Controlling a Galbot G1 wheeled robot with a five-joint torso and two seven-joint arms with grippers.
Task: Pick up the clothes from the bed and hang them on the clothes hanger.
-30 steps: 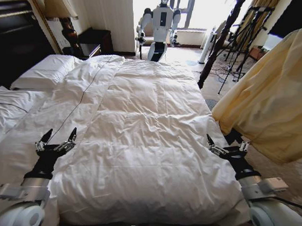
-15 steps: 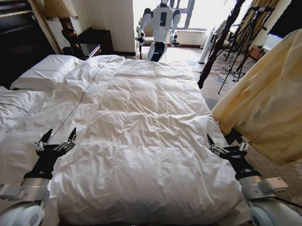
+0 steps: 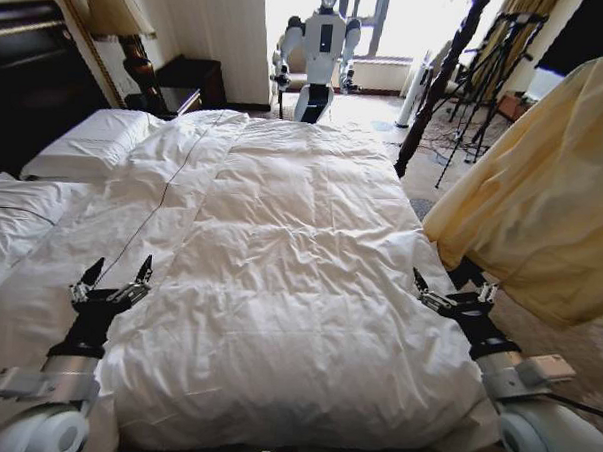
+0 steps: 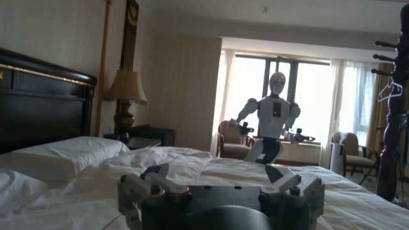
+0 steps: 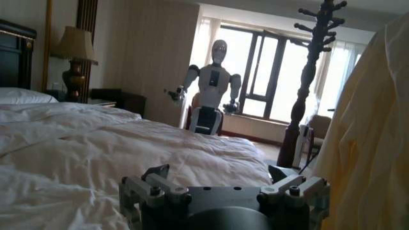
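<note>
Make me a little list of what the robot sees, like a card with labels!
clothes: pale yellow garment hanging at the robot's right, off the bed
bed: white duvet spread flat, pillows by the dark headboard
left gripper: open, low over the duvet's near left part
right gripper: open, at the bed's right edge, just below the garment
far end: another robot by the window

clothes (image 3: 543, 207): pale yellow, hanging draped right of bed | bed (image 3: 280, 255): white duvet spread flat, pillows by dark headboard
</note>
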